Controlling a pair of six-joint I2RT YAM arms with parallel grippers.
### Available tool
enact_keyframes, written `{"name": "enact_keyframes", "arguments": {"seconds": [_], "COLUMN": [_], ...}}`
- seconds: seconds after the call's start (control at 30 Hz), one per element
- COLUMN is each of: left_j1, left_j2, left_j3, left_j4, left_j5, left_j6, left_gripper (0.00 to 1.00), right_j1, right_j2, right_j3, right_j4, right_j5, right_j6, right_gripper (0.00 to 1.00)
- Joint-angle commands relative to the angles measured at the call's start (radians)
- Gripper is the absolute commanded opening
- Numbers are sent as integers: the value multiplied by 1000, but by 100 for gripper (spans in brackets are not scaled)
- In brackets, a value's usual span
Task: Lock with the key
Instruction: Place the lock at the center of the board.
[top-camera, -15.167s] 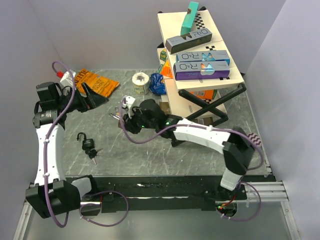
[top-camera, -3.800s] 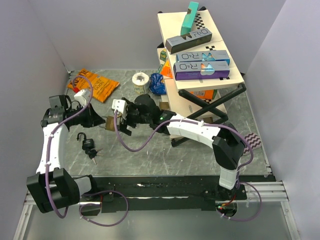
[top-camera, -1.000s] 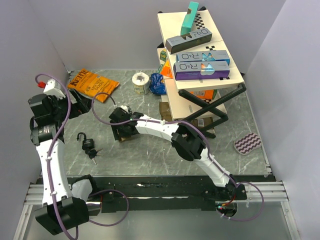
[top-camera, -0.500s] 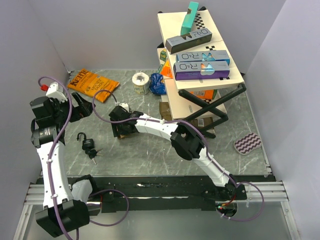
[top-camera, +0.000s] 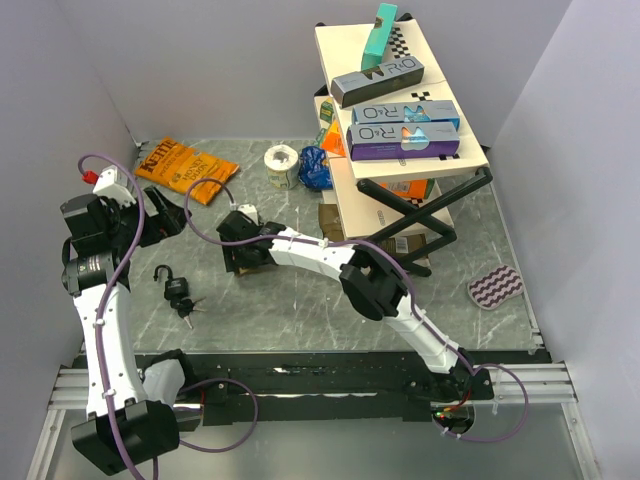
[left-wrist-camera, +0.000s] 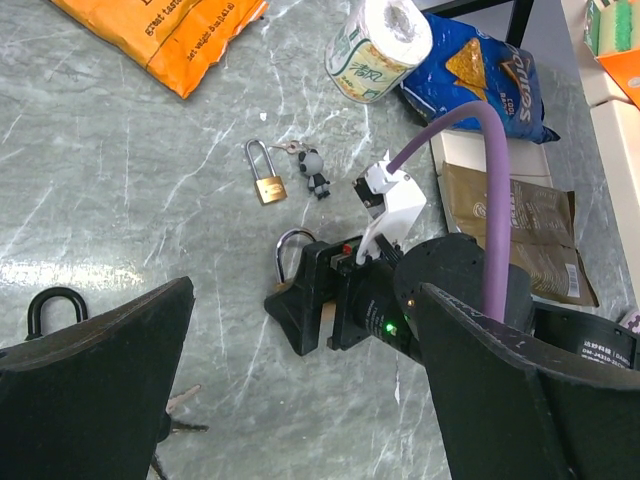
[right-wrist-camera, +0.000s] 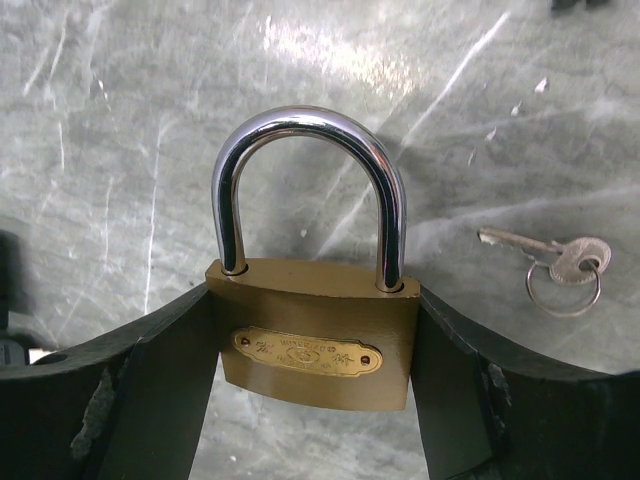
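Nearest us, at about 8 o'clock on the table (top-camera: 300, 310), a black padlock (top-camera: 174, 284) lies with its shackle swung open. A small bunch of keys (top-camera: 187, 312) sits just beside it at its 5 o'clock. At 4 o'clock lies a purple zigzag cloth (top-camera: 497, 285), well apart from everything else.

A little farther in, at 9 o'clock, our left gripper (top-camera: 168, 217) hangs above the table with its jaws spread wide and nothing between them. Just toward the centre from it, our right gripper (top-camera: 238, 258) is clamped on the brass padlock (right-wrist-camera: 312, 345). A finger (right-wrist-camera: 130, 400) presses each side of the body. The steel shackle is seated in both holes and points to 12 o'clock in the right wrist view. We cannot tell whether the lock rests on the table. A key ring (right-wrist-camera: 565, 265) with a silver key lies flat on the stone at the lock's 2 o'clock, apart from it.

Beyond that, the left wrist view shows a small brass padlock (left-wrist-camera: 266, 180) lying flat. A grey figurine (left-wrist-camera: 316, 175) is just beside it at 3 o'clock.

Farthest, along the back from 10 to 1 o'clock, we see an orange snack bag (top-camera: 187, 168), a paper roll (top-camera: 282, 165), a blue chip bag (top-camera: 315, 168) and a rack (top-camera: 345, 50) stacked with boxes.
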Motion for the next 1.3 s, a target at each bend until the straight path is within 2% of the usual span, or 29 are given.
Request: {"name": "enact_keyframes", "arguments": {"seconds": [0.0,0.03,0.2,0.33,0.43,0.77,0.83,0.97,1.1,1.2,1.27], "left_j1": [2,2,2,3,5,28,37,77,144,173,199], "left_j2": [-4,-7,-10,-8,-4,59,93,145,200,254,288], "left_j3": [44,42,42,41,38,84,101,148,188,226,242], "left_j4": [-10,-10,-16,-16,-27,-94,-115,-210,-306,-417,-490], "left_j5": [-4,-5,-1,-1,-8,96,152,182,248,229,213], "left_j6": [-1,1,-1,-3,-3,74,103,235,376,502,640], "left_gripper": [96,96,96,96,96,96,96,96,96,96,96], "right_j1": [-24,-25,-35,-35,-33,-35,-41,-42,-39,-41,-39], "right_j2": [30,35,36,36,35,-30,-80,-217,-278,-330,-379], "right_j3": [62,63,56,56,65,54,21,-139,-176,-220,-275], "right_j4": [103,102,95,105,115,166,207,402,437,457,476], "right_j5": [49,51,36,11,-3,-39,-70,-142,-208,-286,-312], "right_j6": [12,12,24,21,21,-26,-46,-118,-200,-262,-318], "right_gripper": [54,58,64,82,90,95,99,100,100,100,100]}}
